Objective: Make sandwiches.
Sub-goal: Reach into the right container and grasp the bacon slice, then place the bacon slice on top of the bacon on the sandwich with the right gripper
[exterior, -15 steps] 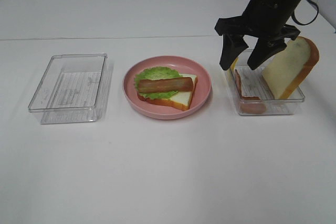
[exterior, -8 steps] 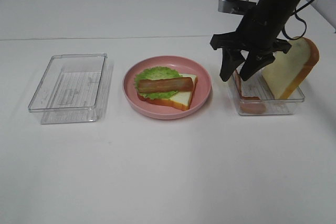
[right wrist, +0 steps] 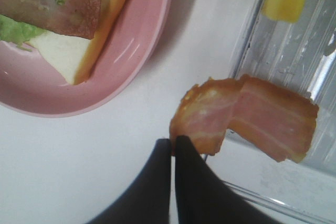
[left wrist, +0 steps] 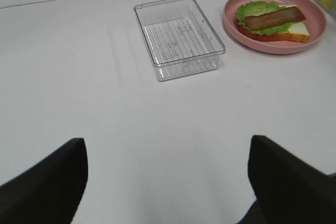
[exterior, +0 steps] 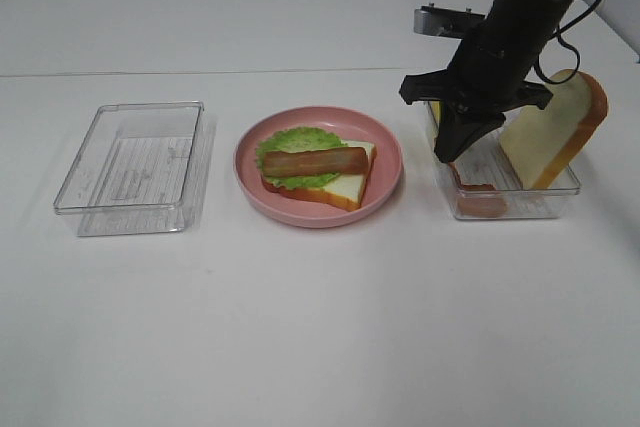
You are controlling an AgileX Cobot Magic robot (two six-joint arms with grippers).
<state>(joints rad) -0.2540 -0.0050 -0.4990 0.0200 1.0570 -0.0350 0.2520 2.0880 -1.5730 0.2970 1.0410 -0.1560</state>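
A plain white table [exterior: 300, 327] under soft, even light.

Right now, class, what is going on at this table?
The right gripper is shut at the edge of a bacon strip at the right-hand tray; whether it grips it is unclear. On the pink plate lies a half-built sandwich: bread, lettuce, bacon. The left gripper hangs open, idle.
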